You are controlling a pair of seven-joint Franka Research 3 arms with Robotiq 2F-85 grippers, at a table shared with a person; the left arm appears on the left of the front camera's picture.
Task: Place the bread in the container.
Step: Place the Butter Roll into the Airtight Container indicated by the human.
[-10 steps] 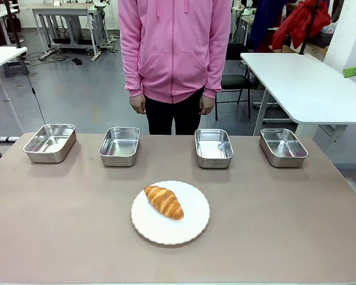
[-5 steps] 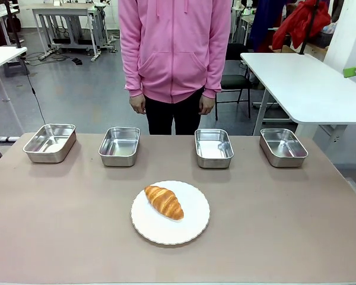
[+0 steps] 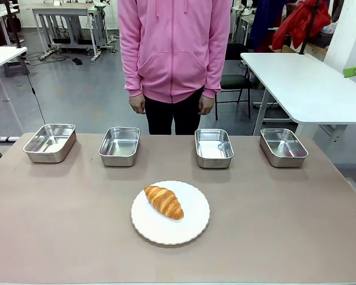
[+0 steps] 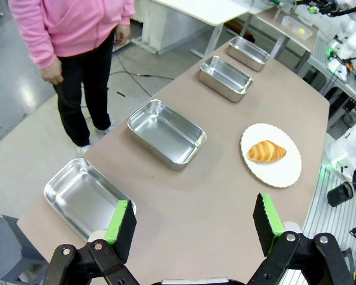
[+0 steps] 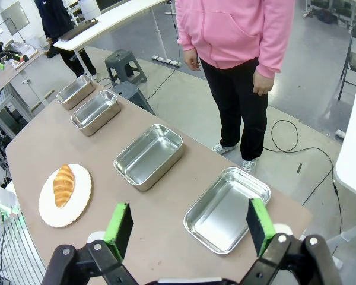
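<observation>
Croissant (image 3: 164, 202) lying on white plate (image 3: 193, 228); four steel pans (image 3: 119, 145) in far row, bare inside. Left gripper (image 4: 193, 214), right gripper (image 5: 188, 217): both released, jaws wide.

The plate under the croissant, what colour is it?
The plate is plain white, seen best in the front view.

The grey, glossy floor (image 3: 77, 95) shows pale glare. Behind the brown counter (image 3: 285, 225), a white table (image 3: 308, 83) stands at the right with a black chair (image 3: 234, 82) beside it. Metal-framed benches (image 3: 65, 24) stand far left, where a black cable (image 3: 38, 101) trails over the floor. A red garment (image 3: 299, 21) hangs far right. A grey stool (image 5: 121, 62) stands near a long white desk (image 5: 115, 18).
</observation>
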